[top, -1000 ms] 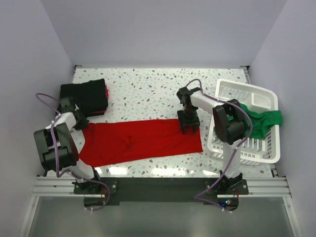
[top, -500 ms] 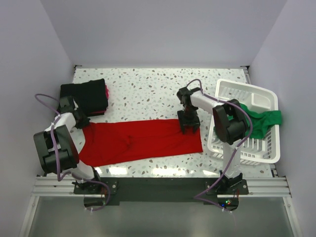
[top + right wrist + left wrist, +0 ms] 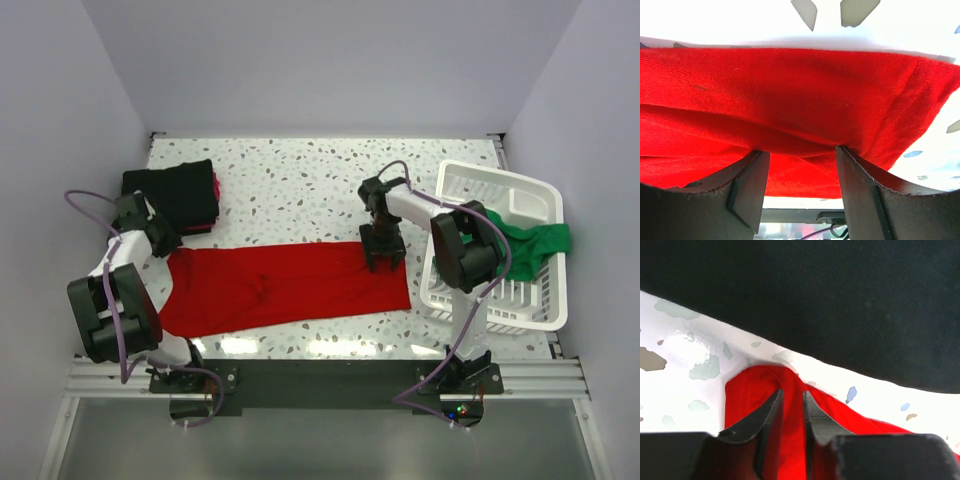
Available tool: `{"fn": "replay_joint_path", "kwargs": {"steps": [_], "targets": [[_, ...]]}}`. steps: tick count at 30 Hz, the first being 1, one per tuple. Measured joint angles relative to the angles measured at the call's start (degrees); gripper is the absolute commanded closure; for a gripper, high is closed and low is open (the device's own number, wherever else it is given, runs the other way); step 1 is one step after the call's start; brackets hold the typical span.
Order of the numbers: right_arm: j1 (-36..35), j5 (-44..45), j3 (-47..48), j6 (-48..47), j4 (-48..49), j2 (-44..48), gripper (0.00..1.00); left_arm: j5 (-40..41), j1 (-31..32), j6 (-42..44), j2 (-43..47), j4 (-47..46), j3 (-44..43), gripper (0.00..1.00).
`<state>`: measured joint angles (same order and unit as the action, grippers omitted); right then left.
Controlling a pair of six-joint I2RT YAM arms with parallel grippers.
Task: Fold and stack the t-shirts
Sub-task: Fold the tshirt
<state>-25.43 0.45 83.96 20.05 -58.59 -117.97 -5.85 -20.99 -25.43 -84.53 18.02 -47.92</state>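
The red t-shirt [image 3: 280, 285] lies spread as a long band across the table front. My left gripper [image 3: 165, 245] sits at its upper left corner; in the left wrist view its jaws [image 3: 792, 395] stand slightly apart, open, with a ridge of red cloth [image 3: 752, 390] between them. My right gripper [image 3: 383, 262] is at the shirt's upper right edge, jaws [image 3: 802, 152] wide open over bunched red cloth [image 3: 790, 85]. A folded black t-shirt [image 3: 172, 192] lies at the back left, just beyond the left fingers [image 3: 815, 300]. The green t-shirt [image 3: 540, 245] hangs over the basket.
A white slatted basket [image 3: 500, 185] stands at the right edge, close beside the right arm. A strip of pink-red cloth [image 3: 216, 190] shows under the black pile. White walls close the table on the left, back and right.
The left jaws have parted from shut to slightly apart, and the left wrist has shifted a little up and left. The right arm and the shirts have not moved.
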Motion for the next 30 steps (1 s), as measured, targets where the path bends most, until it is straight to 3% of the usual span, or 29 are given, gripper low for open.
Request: {"fn": "replay_joint_path", "kwargs": {"steps": [19, 27, 30], "targets": [[0.0, -0.1, 0.0, -0.1, -0.1, 0.0, 0.4, 1.4, 0.0, -0.5, -4.7, -1.6, 0.9, 0.73], [0.0, -0.1, 0.1, -0.2, -0.2, -0.2, 0.4, 1.8, 0.0, -0.5, -6.0, -3.0, 1.0, 0.98], [0.0, -0.1, 0.3, -0.2, -0.4, -0.3, 0.4, 2.5, 0.0, -0.3, -6.0, -3.1, 1.0, 1.0]]}}
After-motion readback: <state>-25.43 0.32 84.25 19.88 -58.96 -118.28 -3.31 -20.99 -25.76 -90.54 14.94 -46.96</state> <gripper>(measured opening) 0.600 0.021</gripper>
